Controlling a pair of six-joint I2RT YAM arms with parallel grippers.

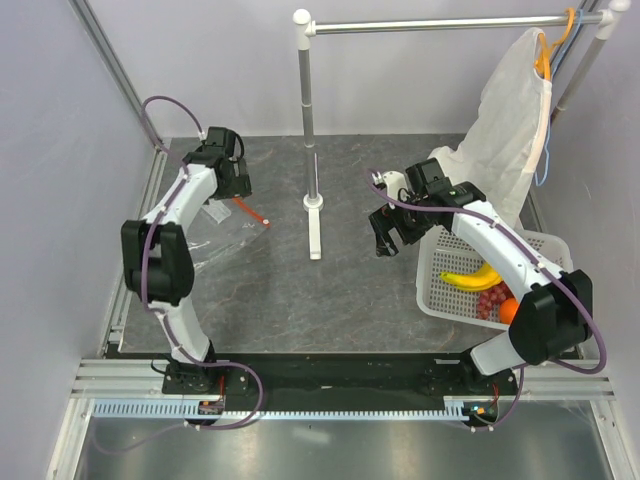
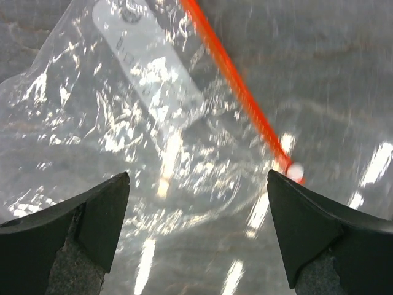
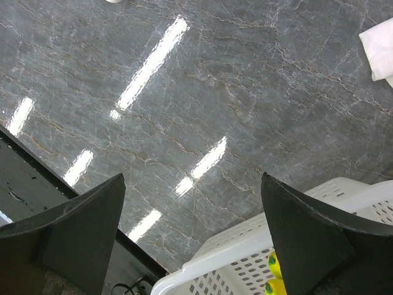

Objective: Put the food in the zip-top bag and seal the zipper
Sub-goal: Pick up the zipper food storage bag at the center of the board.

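Food (image 1: 470, 277) is not being gripped yet: the left pincer (image 2: 196, 184), wide open and empty, is being poised over the flat zip-top bag (image 2: 110, 123) by its zipper (image 2: 236, 92), the right pincer (image 3: 193, 184) likewise beside the basket (image 1: 430, 295) holding it, and a first grasp of the bag seems needed next.

Zip-top bag (image 1: 205, 245) left — food (image 1: 472, 279) in basket (image 1: 432, 290) right.

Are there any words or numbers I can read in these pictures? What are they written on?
No text here can be read.
White label on the bag: it has grey printing, too blurred to read.
Nothing else in any view shows words, numbers or signs that can be read.
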